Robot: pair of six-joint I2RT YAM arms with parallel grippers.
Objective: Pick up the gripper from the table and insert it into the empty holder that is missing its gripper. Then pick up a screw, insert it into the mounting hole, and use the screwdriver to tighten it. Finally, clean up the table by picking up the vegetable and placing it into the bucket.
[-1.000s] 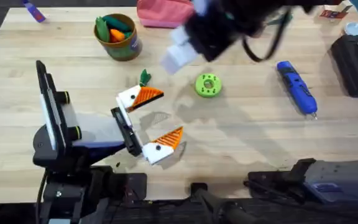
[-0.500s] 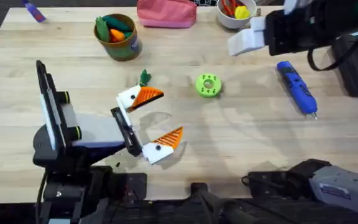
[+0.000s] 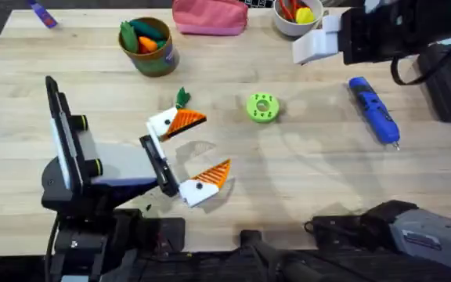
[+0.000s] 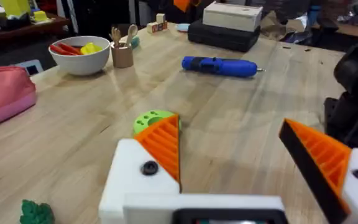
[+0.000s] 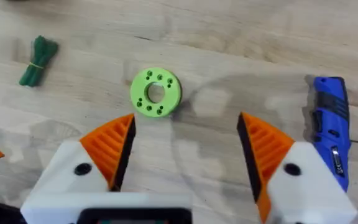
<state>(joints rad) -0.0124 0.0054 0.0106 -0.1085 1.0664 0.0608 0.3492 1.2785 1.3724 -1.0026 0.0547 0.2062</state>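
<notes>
My left gripper [image 3: 198,150] rests low over the table's middle, open, with an orange ribbed tip on both white mounts [image 4: 229,124] and nothing between them. The small dark-green vegetable [image 3: 182,97] lies just beyond it [image 4: 36,213] [image 5: 37,59]. The blue screwdriver [image 3: 374,110] lies flat at the right [image 4: 219,66] [image 5: 331,130]. High at the back right, my right gripper [image 3: 317,45] hangs open and empty [image 5: 185,118]. The olive-green bucket [image 3: 163,59] stands at the back left, holding green and orange toy vegetables. The loose gripper, the empty holder and the screw are out of view.
A green disc with small holes [image 3: 262,107] lies mid-table [image 5: 156,92]. A pink pouch [image 3: 208,16] and a white bowl [image 3: 288,27] sit along the back edge, with a brown cup [image 4: 122,55] by the bowl. A black case [image 3: 449,82] is at the far right.
My right arm has swung from above the table's back middle over to the back right, uncovering the bowl. The left arm and the objects on the table have stayed put.
</notes>
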